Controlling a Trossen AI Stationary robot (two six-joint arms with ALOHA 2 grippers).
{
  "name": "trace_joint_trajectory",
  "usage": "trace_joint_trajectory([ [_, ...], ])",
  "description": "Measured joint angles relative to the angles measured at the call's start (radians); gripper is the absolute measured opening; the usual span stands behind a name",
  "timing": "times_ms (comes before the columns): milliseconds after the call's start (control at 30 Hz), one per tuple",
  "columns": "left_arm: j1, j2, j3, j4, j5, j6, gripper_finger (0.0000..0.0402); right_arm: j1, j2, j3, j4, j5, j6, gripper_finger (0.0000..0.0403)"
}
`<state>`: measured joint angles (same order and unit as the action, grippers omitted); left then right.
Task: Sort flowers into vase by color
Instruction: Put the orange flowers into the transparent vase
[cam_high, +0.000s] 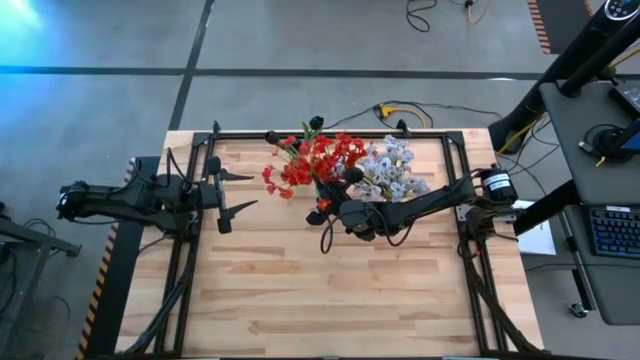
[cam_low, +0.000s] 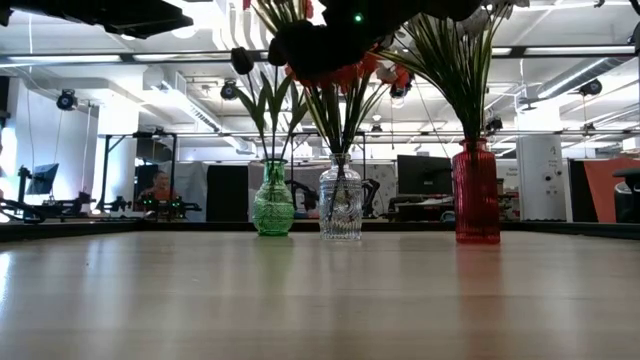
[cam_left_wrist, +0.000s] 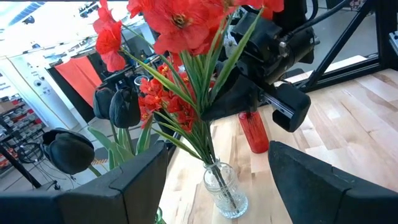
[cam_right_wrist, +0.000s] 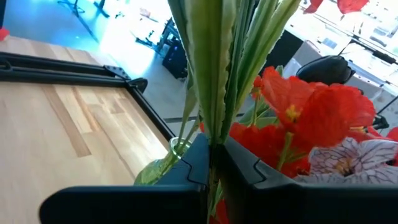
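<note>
From above, red flowers (cam_high: 318, 160) and pale flowers (cam_high: 392, 172) crowd the surface's (cam_high: 330, 290) far edge; the left pincer (cam_high: 232, 190) waits released near the left edge. At surface height, 3 vases stand in a row: green vase (cam_low: 273, 211), clear vase (cam_low: 341, 208), red vase (cam_low: 476, 204). The right wrist shows the right pincer (cam_right_wrist: 211, 163) clenched on green stems (cam_right_wrist: 211, 68).

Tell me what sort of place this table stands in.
Probably an open-plan robotics lab or workshop: monitors and desks behind the table, a grey taped floor with loose cables, and a keyboard nearby.
</note>
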<state>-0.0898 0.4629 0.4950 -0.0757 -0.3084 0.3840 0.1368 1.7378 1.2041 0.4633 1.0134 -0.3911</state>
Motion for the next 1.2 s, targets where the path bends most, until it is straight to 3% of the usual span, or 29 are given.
trace_joint_trajectory([
  [1200,0.000,0.000,0.000,0.000,0.000,0.001,0.0260,0.000,0.000,-0.003,-0.063,0.043,0.068,0.0015],
])
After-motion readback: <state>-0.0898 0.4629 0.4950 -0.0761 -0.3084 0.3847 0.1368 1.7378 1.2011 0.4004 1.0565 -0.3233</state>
